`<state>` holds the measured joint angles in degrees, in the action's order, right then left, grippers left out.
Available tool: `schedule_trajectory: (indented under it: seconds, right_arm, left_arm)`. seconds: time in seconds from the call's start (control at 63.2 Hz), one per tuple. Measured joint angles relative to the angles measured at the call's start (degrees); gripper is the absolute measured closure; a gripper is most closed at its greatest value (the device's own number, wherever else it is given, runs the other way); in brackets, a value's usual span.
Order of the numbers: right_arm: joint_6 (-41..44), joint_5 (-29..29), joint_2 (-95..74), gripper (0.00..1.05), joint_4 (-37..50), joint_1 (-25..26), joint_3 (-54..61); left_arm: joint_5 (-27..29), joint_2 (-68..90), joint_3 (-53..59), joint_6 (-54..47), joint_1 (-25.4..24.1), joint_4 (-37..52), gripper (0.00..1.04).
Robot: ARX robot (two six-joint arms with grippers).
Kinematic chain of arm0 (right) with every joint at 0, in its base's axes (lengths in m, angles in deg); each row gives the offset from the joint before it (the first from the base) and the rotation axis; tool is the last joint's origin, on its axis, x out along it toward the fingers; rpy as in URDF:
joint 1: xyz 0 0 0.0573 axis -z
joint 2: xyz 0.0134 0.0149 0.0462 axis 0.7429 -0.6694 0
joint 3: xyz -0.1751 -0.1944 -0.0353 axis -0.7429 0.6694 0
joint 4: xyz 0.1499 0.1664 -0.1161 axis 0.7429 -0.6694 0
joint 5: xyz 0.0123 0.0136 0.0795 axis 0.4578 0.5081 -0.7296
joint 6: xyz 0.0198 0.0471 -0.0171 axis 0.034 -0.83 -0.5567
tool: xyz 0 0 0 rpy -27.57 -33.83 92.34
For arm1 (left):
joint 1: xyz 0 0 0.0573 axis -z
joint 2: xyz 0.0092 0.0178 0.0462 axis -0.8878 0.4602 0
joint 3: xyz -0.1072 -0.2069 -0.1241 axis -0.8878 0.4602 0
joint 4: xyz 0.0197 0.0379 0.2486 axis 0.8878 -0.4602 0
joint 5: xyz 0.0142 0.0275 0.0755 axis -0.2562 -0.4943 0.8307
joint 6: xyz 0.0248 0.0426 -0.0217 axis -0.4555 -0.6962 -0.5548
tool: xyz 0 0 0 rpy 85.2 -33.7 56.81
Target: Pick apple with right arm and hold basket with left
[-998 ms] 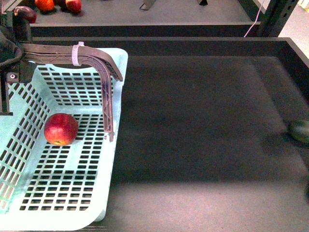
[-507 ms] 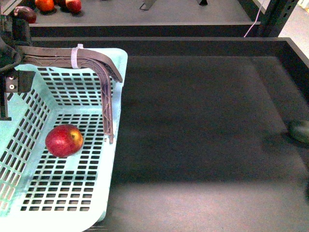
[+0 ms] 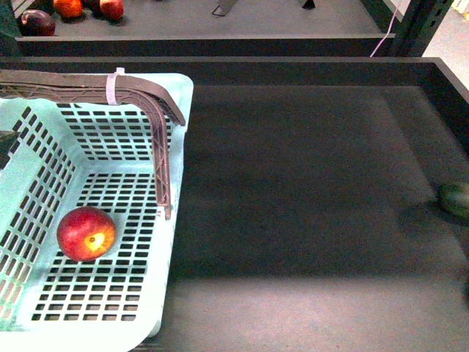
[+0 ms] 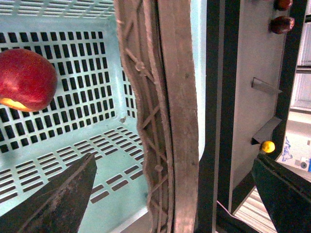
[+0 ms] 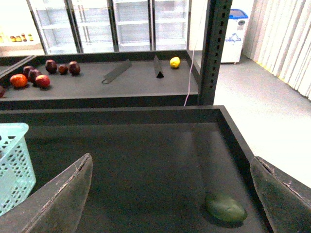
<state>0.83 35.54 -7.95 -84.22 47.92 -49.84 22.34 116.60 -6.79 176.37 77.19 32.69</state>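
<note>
Mint-blue slotted plastic fills the corner of the front view: we see the basket [image 3: 44,326] standing on the dark tray [image 3: 308,191], and we place everything else from it. Inside the basket, on its slotted floor toward the near end, lies the apple [image 3: 86,233], red with a yellowish patch turned toward the camera; it touches no handle. The basket's brown latticed handle [image 3: 150,99] runs along the far rim and bends down the wall that faces the open tray, with a white zip tie [image 3: 113,86] wrapped round its far stretch. In our left wrist view the left gripper [image 4: 180,199] has its two dark fingers [image 4: 58,199] spread wide apart, one over the basket floor and the other outside the basket; the handle and rim pass between them without either finger touching, so it grips nothing. The apple shows there too, on the basket floor away from the handle. In our right wrist view the right gripper [image 5: 172,194] hangs over the bare tray well away from the basket, fingers spread and holding nothing. A dull green fruit [image 3: 456,198] lies on the tray at the side farthest from the basket. Beyond the basket's far rim, on a separate shelf [image 3: 220,22], sit small red and dark fruits [image 3: 88,7].
</note>
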Motion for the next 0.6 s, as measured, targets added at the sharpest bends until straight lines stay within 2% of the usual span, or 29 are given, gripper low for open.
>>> schedule_trajectory:
  seconds: [0.348, 0.602]
  right_arm:
    - [0.0, 0.0, 0.0, 0.09, 0.0, 0.0, 0.0]
    - [0.0, 0.0, 0.0, 0.09, 0.0, 0.0, 0.0]
  left_arm:
    - [4.4, -13.8, 4.3, -0.5, 2.5, -5.8, 0.07]
    - [6.9, -17.3, 4.9, -1.7, 3.5, -6.8, 0.07]
